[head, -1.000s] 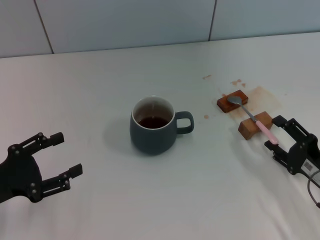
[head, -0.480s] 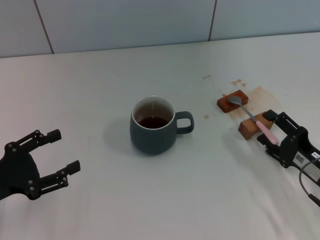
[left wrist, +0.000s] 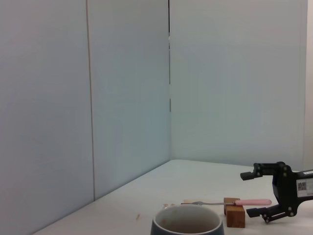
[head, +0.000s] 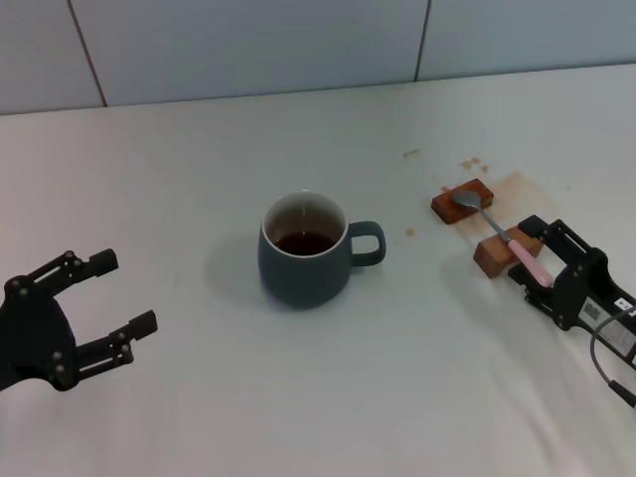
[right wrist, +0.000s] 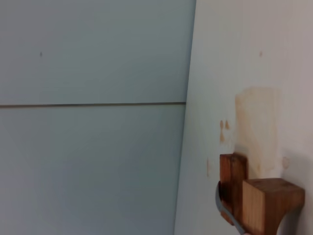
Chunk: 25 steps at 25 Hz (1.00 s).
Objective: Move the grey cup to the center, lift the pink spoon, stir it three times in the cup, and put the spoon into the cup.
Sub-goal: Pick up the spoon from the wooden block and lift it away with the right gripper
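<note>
The grey cup [head: 301, 260] stands mid-table with its handle toward my right and dark liquid inside; its rim [left wrist: 187, 221] shows low in the left wrist view. The pink spoon [head: 525, 255] lies across two wooden blocks, metal bowl [head: 466, 199] on the far one. My right gripper [head: 533, 261] is open, its fingers on either side of the pink handle's end without closing on it; the left wrist view shows the same [left wrist: 248, 194]. Near the front left, my left gripper [head: 124, 291] is open and holds nothing, well apart from the cup.
Two brown wooden blocks [head: 462, 206] [head: 496, 252] carry the spoon; the right wrist view shows them close up [right wrist: 270, 201]. A brownish stain [head: 522, 189] marks the table behind them. A pale panelled wall [head: 298, 40] runs along the table's far edge.
My right gripper has slid forward so its open fingers now straddle the spoon's pink handle. My left gripper has drifted a little up and to the left. Cup and spoon have not moved.
</note>
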Available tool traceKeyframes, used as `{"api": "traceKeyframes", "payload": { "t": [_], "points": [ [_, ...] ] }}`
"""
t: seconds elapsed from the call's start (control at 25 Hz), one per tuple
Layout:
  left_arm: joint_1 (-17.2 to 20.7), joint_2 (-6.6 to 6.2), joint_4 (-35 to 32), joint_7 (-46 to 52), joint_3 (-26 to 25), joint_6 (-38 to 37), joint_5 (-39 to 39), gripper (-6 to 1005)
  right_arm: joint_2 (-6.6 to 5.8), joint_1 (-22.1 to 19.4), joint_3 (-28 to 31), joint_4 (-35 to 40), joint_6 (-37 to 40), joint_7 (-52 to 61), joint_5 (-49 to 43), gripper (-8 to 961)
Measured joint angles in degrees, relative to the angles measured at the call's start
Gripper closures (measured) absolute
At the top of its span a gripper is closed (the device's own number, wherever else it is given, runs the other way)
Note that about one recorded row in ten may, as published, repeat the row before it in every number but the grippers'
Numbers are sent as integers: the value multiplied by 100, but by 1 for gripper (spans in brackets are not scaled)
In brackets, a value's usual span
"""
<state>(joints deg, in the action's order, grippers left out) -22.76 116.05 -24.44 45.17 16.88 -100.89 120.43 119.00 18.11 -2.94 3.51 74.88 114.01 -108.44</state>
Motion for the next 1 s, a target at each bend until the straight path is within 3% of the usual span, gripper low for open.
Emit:
{"api": "traceKeyframes", "payload": {
  "t": [0.68,0.76,1.0],
  "points": [
    [5,-14,1,27,-9,-215,-129,167,10,-40,19,5,-78,-57,15,325],
    [24,-13,1,28,-9,-243,-159,167,5,-39,21,19,-66,-147,11,566],
    [112,0,1,29,-9,-367,-296,167,13,-62,68,49,36,-897,39,770]
  ]
}}
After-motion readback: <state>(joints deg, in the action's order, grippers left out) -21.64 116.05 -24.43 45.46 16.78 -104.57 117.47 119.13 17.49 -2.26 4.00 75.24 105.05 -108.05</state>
